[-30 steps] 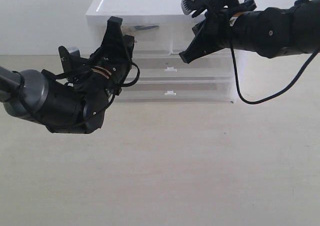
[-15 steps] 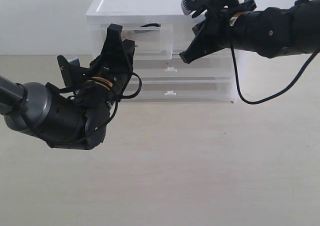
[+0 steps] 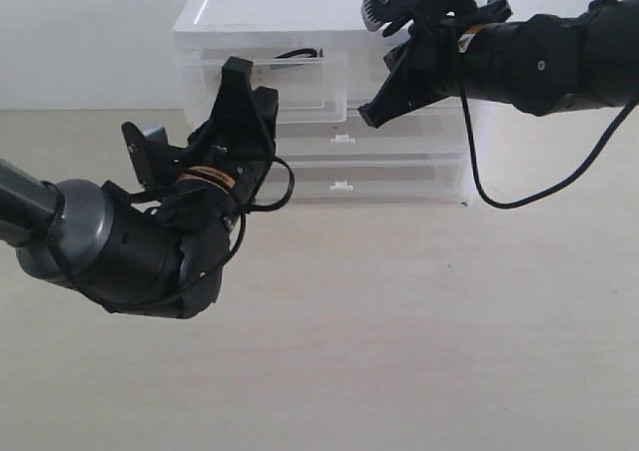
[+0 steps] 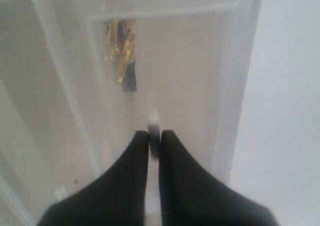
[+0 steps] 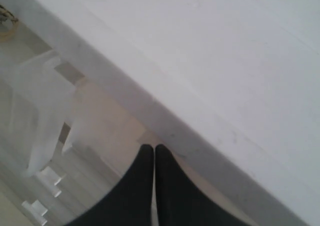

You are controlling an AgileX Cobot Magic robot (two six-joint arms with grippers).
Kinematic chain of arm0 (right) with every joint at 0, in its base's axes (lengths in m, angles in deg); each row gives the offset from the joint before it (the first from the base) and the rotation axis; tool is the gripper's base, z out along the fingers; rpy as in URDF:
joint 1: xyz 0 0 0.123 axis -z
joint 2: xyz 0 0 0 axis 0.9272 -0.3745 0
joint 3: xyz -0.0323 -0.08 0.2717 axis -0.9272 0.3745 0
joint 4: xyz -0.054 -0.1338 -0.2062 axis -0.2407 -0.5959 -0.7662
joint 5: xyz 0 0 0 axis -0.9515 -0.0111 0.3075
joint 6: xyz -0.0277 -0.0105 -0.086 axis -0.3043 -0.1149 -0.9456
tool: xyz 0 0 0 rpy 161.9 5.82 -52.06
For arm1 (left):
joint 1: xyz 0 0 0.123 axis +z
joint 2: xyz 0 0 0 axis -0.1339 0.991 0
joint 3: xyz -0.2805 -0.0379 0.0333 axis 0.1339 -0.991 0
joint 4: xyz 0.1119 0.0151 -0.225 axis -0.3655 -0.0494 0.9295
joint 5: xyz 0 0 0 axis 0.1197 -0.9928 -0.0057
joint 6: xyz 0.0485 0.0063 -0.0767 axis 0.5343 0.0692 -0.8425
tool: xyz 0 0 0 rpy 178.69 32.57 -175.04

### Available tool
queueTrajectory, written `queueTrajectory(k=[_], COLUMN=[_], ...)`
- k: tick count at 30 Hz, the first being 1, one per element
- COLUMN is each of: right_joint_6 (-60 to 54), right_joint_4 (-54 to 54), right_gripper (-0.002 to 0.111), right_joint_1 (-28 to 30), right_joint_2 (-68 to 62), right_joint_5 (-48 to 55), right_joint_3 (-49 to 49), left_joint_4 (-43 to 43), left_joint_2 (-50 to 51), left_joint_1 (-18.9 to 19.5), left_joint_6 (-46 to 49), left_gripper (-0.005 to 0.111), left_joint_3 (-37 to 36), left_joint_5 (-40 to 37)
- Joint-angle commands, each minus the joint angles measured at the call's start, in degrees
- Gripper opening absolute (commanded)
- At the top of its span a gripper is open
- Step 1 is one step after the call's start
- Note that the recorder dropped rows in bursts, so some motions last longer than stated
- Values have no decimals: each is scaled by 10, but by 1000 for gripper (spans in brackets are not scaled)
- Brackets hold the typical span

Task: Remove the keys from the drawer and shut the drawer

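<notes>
From where I stood, the left tool (image 3: 250, 80) had its nose up against the front of the drawer (image 3: 310, 82). In the left wrist view, its two black fingers were pressed together with the little white tab handle (image 4: 153, 120) pinched at their tips. The drawer, the left-hand half-width one in the translucent cabinet (image 3: 399, 12), stood part way out of its slot, its front wall forward of the cabinet face. The keys (image 3: 297, 53) lay inside it and had not been touched. Their black cord showed over the rim, and the wrist camera caught the gold rings well back from the handle, close to one side wall. Further right, the right tool (image 3: 369, 115) hung in front of the cabinet's upper right part, above the bench (image 3: 399, 321). Its fingers were closed on each other with nothing between them. I took this to be the opening step, not yet the fetching one. To my eye, the next move called for the drawer to come out far enough to clear a path from above. After that, one tool would have to spread its fingers, dip over the front wall and catch the cord or a ring, since the gold pieces looked small and apt to slip.
</notes>
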Motion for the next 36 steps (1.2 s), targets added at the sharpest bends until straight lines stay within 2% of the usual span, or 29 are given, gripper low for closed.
queueTrajectory(k=[1, 9, 12, 24, 28, 33, 36], right_joint_6=[-4, -6, -6, -6, -5, -4, -4], right_joint_4=[6, 6, 6, 6, 6, 6, 6], right_gripper=[0, 0, 0, 0, 0, 0, 0], right_joint_1=[7, 7, 7, 7, 7, 7, 7], right_joint_2=[0, 0, 0, 0, 0, 0, 0], right_joint_5=[-37, -37, -37, -35, -35, -37, -35], right_joint_3=[-10, -10, -10, -10, -10, -10, -10], left_joint_4=[-48, -22, -30, -36, -49, -29, 14], left_joint_2=[-1, -6, -6, -6, -6, -6, -6], left_joint_1=[-19, -19, -19, -17, -17, -16, -16], left_joint_6=[1, 1, 1, 1, 1, 1, 1], left_gripper=[4, 4, 4, 5, 23, 54, 55], left_joint_3=[-6, -34, -48, -49, -49, -49, -49], left_joint_5=[-6, 2, 36, 36, 36, 36, 36])
